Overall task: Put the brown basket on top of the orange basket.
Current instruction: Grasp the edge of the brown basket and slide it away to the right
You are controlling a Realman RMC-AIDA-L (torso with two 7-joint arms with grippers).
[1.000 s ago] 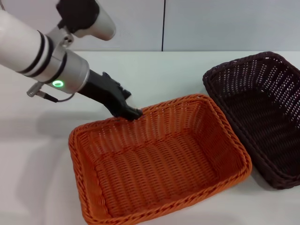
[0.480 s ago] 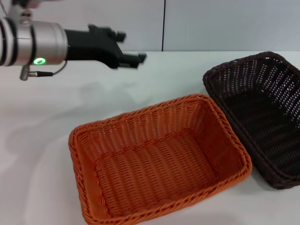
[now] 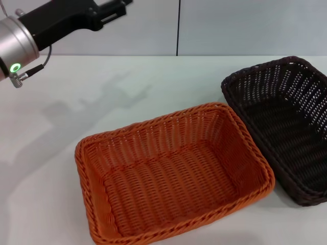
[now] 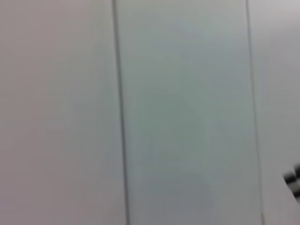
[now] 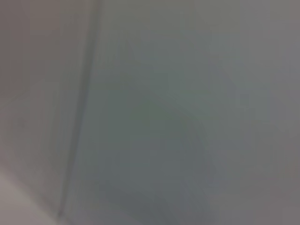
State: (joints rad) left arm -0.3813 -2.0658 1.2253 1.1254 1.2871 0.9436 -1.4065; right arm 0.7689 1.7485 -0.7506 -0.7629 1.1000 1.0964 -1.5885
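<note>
The orange basket point(image 3: 153, 124) stands upright and empty on the white table, in the middle front of the head view. The brown basket point(image 3: 254, 70) sits just to its right, also upright and empty, with its near left side against the orange basket's right rim. My left gripper point(image 3: 115, 9) hangs high at the upper left, well above and behind both baskets, holding nothing and partly cut off by the picture's top edge. The right arm is out of view. Both wrist views show only a pale wall.
The white table point(image 3: 127, 81) stretches behind and to the left of the baskets, where the left arm's shadow falls. A pale wall with a dark vertical seam point(image 3: 179, 28) rises behind it. The brown basket reaches the picture's right edge.
My left gripper has lifted off the orange basket's back rim and swung up and to the left. Neither basket has moved.
</note>
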